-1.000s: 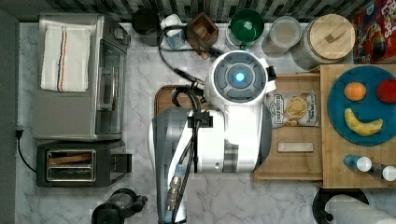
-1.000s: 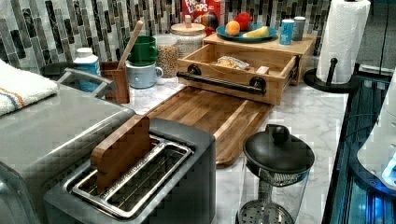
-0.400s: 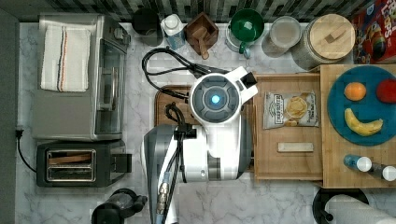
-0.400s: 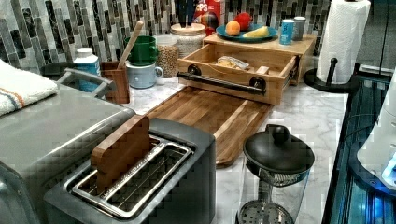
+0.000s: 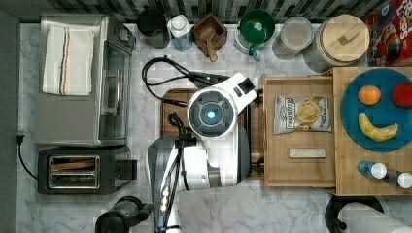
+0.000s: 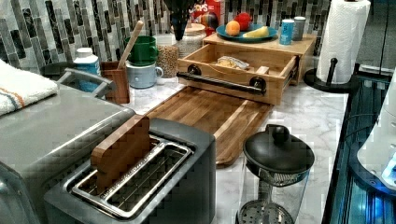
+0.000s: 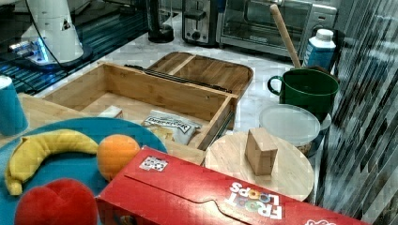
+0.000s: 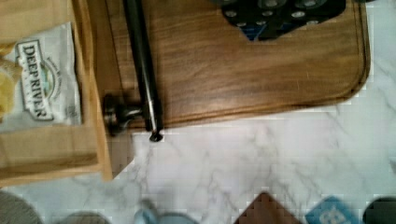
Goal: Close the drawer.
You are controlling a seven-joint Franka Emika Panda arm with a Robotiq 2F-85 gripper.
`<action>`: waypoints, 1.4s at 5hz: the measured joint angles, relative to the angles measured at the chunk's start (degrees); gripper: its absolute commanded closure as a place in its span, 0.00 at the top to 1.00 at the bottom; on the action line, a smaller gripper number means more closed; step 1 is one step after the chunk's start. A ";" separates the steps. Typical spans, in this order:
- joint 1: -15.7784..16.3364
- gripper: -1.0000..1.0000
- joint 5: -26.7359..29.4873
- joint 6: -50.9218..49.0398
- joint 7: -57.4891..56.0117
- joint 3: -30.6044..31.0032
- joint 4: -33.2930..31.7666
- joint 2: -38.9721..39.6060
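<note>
On marble: rectangular pale-wood drawer (image 5: 297,167)

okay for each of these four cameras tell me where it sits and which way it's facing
Top view: overhead, looking straight down; the arm covers the tray.
Left view: low by the toaster, facing the open drawer; robot base at the left view's right.
Right view: by the cereal box, facing back; base far off.
Wrist view: looks down at the handle.
All share the drawer.

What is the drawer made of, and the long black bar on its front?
The drawer looks like pale wood, maybe bamboo: light tan boards with faint grain and a matte finish. Its handle bar looks like dark metal, smooth with a slight sheen, though painted wood or plastic can't be ruled out.
</note>
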 measured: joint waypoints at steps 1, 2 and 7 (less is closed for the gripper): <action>-0.01 0.00 -2.19 2.91 0.03 0.40 -2.57 1.41; -0.32 0.00 -4.49 5.96 0.03 0.33 -6.15 1.84; -3.19 0.00 -4.03 15.55 -11.83 -0.90 -11.53 9.38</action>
